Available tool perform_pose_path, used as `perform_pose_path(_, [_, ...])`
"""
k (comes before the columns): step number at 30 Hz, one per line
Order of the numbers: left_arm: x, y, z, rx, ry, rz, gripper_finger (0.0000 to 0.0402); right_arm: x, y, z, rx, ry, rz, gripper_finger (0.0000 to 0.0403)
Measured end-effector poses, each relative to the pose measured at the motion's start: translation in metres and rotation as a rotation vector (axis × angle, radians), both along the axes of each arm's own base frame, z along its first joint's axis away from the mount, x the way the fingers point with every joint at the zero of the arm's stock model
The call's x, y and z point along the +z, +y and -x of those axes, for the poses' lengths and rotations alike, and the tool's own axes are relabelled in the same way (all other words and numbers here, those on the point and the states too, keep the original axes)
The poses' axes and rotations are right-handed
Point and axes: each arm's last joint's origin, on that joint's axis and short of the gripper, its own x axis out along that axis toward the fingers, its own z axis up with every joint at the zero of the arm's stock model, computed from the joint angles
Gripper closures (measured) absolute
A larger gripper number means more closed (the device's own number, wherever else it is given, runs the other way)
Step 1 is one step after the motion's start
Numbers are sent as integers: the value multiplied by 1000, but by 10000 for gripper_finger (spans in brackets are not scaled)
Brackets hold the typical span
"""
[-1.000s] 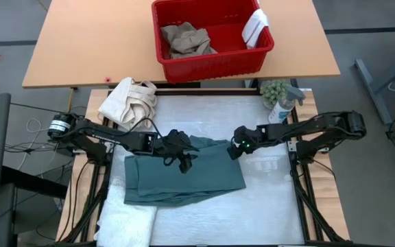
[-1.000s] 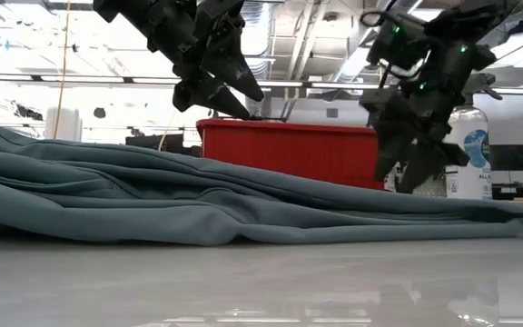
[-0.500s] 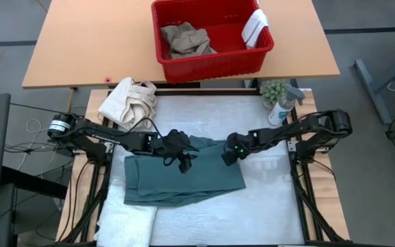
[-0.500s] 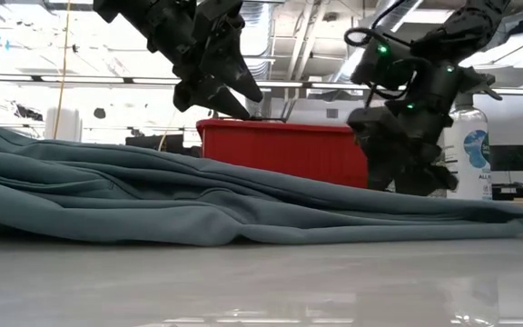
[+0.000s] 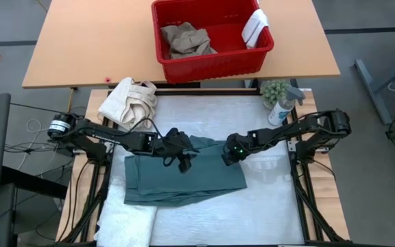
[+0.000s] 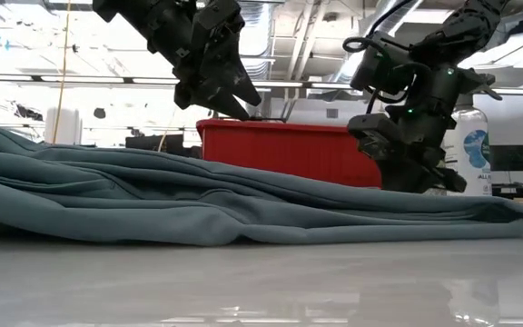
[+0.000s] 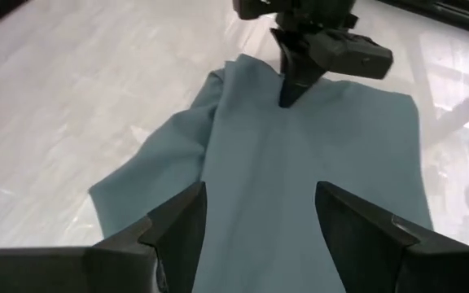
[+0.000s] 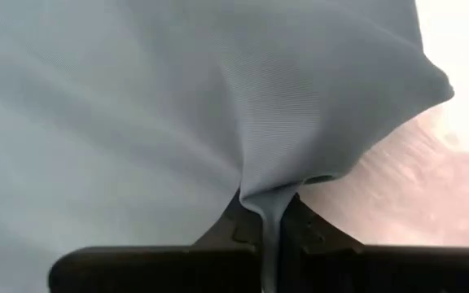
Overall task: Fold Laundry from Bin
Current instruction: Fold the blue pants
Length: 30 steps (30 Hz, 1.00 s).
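Observation:
The teal-green garment (image 5: 184, 177) lies spread flat on the white table top. My right gripper (image 5: 228, 155) is down on the garment near its far right corner and is shut on the cloth. My left gripper (image 5: 181, 162) hangs open above the garment's middle (image 7: 300, 187), touching nothing. The red bin (image 5: 214, 63) stands on the wooden table beyond, holding tan trousers (image 5: 185, 40). A small white cloth (image 5: 256, 26) hangs over the bin's right rim. A white towel (image 5: 125, 223) lies at the near left. My right gripper pinches a small pucker of the garment's top layer (image 8: 269, 202) between its two fingers, just inside the far right corner (image 7: 287, 104). The fingers come steeply from above, slanting in from the table's right. The garment lies on the table, with creases drawn toward the pinch.
A cream canvas bag (image 5: 129, 101) lies at the table's far left corner. A spray bottle (image 5: 284, 106) and a small green ball-like plant (image 5: 274, 90) stand at the far right. Bare white table (image 5: 273, 199) lies to the right of the garment and near it.
My right gripper has come down and toward the table's left onto the garment's far right part, and has shut on the cloth. The garment has stayed lying as it was.

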Motion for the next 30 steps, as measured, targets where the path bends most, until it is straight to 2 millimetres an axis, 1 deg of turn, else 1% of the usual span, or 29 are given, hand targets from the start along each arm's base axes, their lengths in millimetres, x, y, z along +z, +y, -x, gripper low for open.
perform_pose_path(3, [-7,0,-5,19,1,9,182,1,0,3,-8,28,-4,376])
perform_pose_path(7, [-29,-3,-18,5,24,47,182,5,2,13,-21,91,25,376])
perform_pose_path(9, [-34,-4,-22,-12,20,63,182,9,1,20,-35,135,50,376])
perform_pose_path(12, [-28,-2,-23,-26,-27,60,182,15,-3,34,-38,224,72,376])
perform_pose_path(17, [-14,10,-23,-12,-104,53,182,27,-11,60,-73,365,124,376])
perform_pose_path(21, [-10,17,-26,-34,-152,84,182,40,-15,81,-98,466,133,376])
perform_pose_path(24, [-9,19,-26,-42,-162,94,182,51,-16,91,-109,447,132,376])
perform_pose_path(30, [-9,18,-27,-81,-159,120,182,81,-14,99,-156,278,91,376])
